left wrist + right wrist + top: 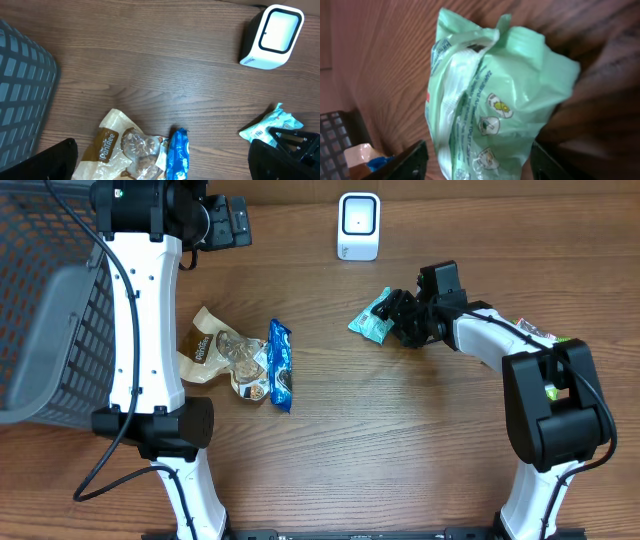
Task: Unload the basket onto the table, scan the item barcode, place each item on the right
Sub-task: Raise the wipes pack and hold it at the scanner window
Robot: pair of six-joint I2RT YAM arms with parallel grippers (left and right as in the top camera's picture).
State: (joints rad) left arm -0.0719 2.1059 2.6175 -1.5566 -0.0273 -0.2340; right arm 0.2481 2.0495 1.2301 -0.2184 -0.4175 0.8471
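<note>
Grasping: right gripper closing around green packet (wrist view blurred)
Left gripper: fingers spread wide
Barcode scanner: near packet

Shop checkout bench: scanner, basket, snack packets.

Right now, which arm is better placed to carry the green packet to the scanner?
The right. The right gripper straddles the green packet, near the scanner. The left gripper hangs open and empty, farther from the packet.
</note>
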